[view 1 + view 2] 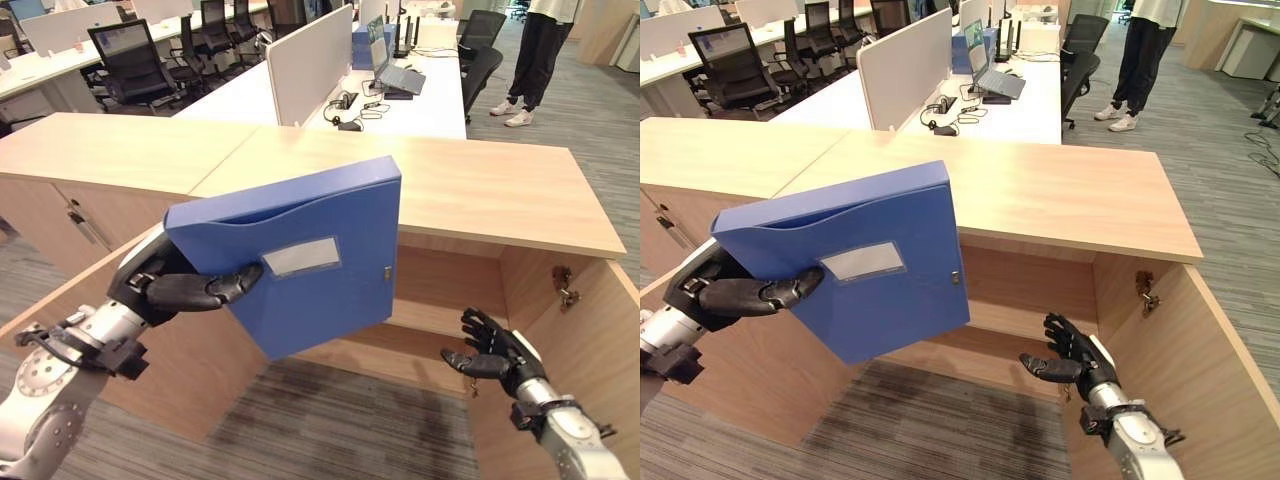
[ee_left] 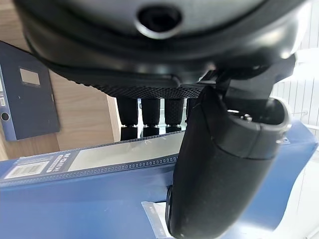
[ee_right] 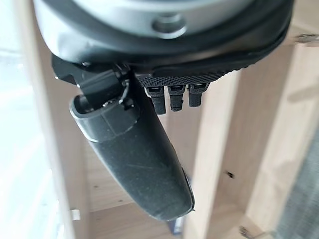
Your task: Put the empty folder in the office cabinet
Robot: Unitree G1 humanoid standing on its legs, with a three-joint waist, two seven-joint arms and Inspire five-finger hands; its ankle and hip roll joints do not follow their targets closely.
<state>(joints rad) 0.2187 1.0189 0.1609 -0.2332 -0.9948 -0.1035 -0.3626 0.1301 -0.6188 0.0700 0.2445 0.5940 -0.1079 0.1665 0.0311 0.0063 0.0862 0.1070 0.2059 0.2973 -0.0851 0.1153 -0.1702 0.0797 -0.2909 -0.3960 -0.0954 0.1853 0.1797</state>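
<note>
Left hand gripping a blue rectangular plastic box folder, thumb laid across the front face, fingers curled behind it; the folder is held in the air, tilted, in front of the open light-wood office cabinet, partly covering its left interior. A pale label pocket lies on the folder's front face, and a small metal clasp sits at its right edge. Right hand empty, fingers spread and relaxed, hovering low before the cabinet's right compartment, just beside the open right wooden door, which carries a metal hinge. The open left wooden door stands below the left hand. The left wrist view shows a second dark blue folder against wood beyond the fingers. Behind the cabinet's wooden top: a white office desk with a grey divider panel and an open laptop, black office chairs, and a person's dark-trousered legs standing on grey carpet
</note>
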